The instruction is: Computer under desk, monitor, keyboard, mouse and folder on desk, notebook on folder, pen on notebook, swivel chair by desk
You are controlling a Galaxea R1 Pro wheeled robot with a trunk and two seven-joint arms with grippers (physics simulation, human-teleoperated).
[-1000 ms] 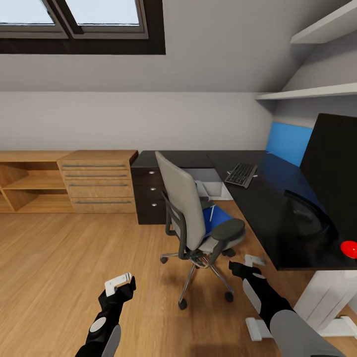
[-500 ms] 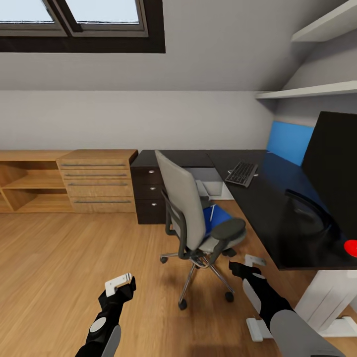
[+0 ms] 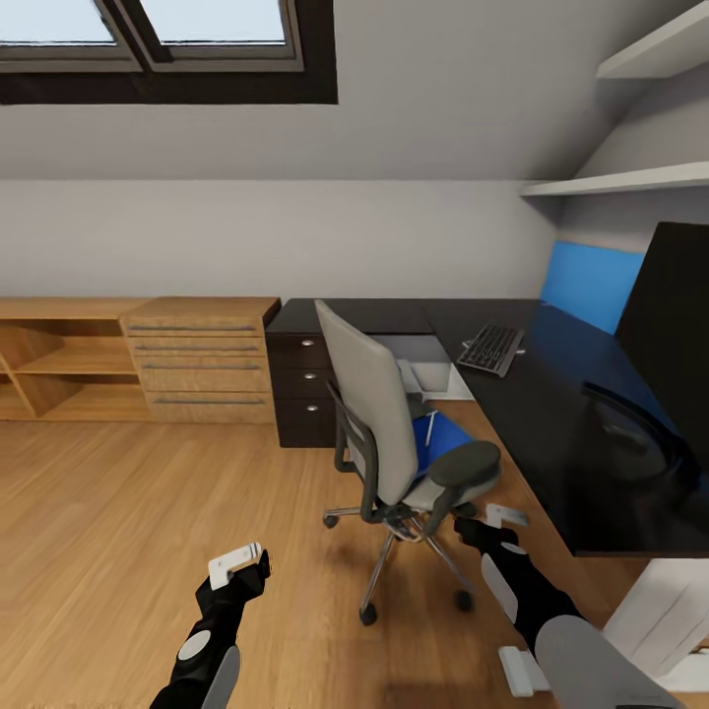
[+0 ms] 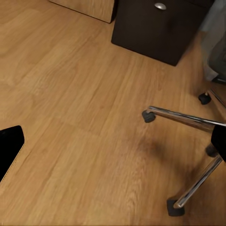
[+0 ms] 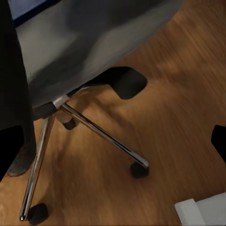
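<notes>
The chair (image 3: 394, 433) stood on the wooden floor (image 3: 128, 522) just beside the desk (image 3: 551, 414), its grey back turned toward the camera and its seat facing the desk edge. The blue folder (image 3: 445, 435) lay flat on the seat, partly hidden by the backrest and the near armrest. A thin pale stick, probably the pen (image 3: 428, 425), lay on the folder; the notebook could not be made out.

On the glossy black top, the keyboard (image 3: 490, 349) lay toward the far end, angled to the desk edge. The monitor (image 3: 679, 325) stood at the right of the head view, well apart from the keyboard, its curved foot resting on the top. A blue panel (image 3: 591, 286) sat against the wall behind the desk. A pale boxy object under the desk, behind the chair, may have been the computer (image 3: 423, 372); this could not be confirmed.

The left gripper (image 3: 239, 561) hung low over bare floor, apart from the chair. The right gripper (image 3: 497, 520) hung near the chair's armrest and the desk front, touching neither. Both were empty; whether their fingers were spread or pressed together could not be told.

The left wrist view showed the chrome base (image 4: 188, 122) and the black drawer unit (image 4: 160, 28). The right wrist view showed the seat top (image 5: 89, 42) and castors.
</notes>
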